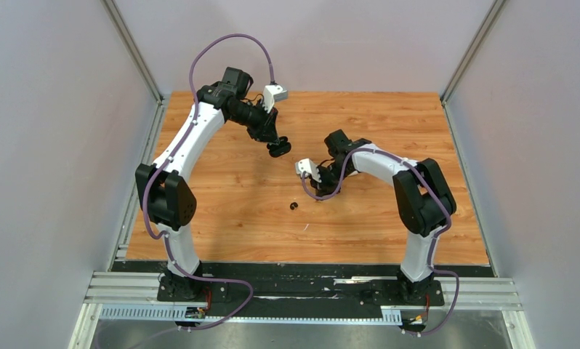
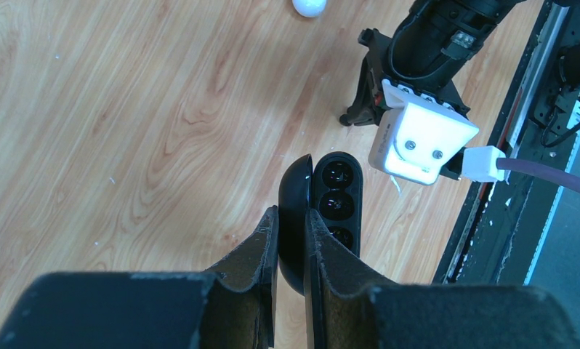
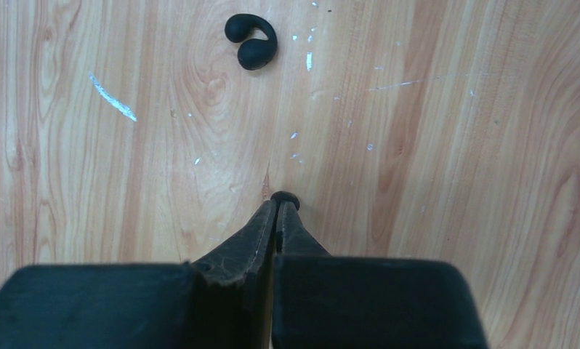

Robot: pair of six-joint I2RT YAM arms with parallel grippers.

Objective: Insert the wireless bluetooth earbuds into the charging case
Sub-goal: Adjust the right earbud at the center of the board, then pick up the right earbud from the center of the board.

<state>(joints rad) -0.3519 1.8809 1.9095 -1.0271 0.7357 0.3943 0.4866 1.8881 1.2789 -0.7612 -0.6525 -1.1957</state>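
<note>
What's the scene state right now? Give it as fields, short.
left hand: shut on black charging case, lid open, wells look empty
right hand: shut, low over table; small black bit at tips, cannot tell what
loose black earbud: lying on table, ahead of right hand, apart from it
white rounded item: on table, cut by frame edge

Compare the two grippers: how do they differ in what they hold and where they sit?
The left gripper is clamped on the lid of the open black charging case; the right gripper is shut with only a tiny black bit at its tips, grip unclear. The left gripper hangs above the table; the right gripper sits low over it, near a loose black earbud. Both are closed.
</note>
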